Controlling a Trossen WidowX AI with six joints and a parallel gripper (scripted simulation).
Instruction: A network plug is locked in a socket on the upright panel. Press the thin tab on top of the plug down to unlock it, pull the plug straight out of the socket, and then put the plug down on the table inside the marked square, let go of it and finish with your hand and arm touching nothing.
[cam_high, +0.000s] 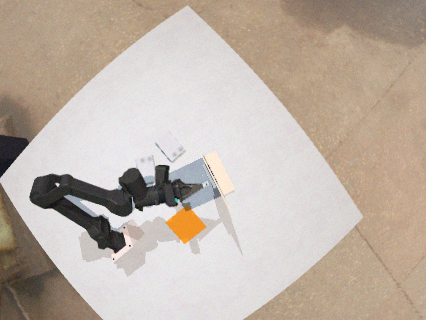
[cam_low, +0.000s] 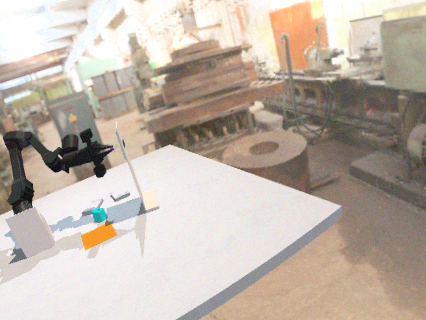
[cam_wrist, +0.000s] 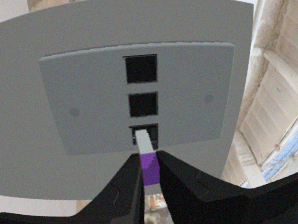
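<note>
The plug (cam_wrist: 150, 172) (cam_high: 205, 184) has a purple body and a narrow light-grey front. My gripper (cam_wrist: 148, 159) (cam_high: 201, 186) (cam_low: 112, 148) is shut on its purple body. The grey front points at the lowest of the dark socket openings in the grey faceplate (cam_wrist: 100, 100). It looks narrower than the opening and appears outside it, with a small gap to the panel (cam_low: 132, 170) in the top and exterior views. The top tab cannot be made out clearly. The orange marked square (cam_high: 186, 225) (cam_low: 99, 236) lies flat on the table, well below the gripper and to one side.
The panel stands on a beige foot (cam_high: 220, 172) (cam_low: 150, 200). A small cyan block (cam_low: 99, 215) is on the table between the orange square and two flat grey pieces (cam_high: 170, 146) (cam_low: 120, 195). The arm's pale base block (cam_low: 31, 232) is at the left.
</note>
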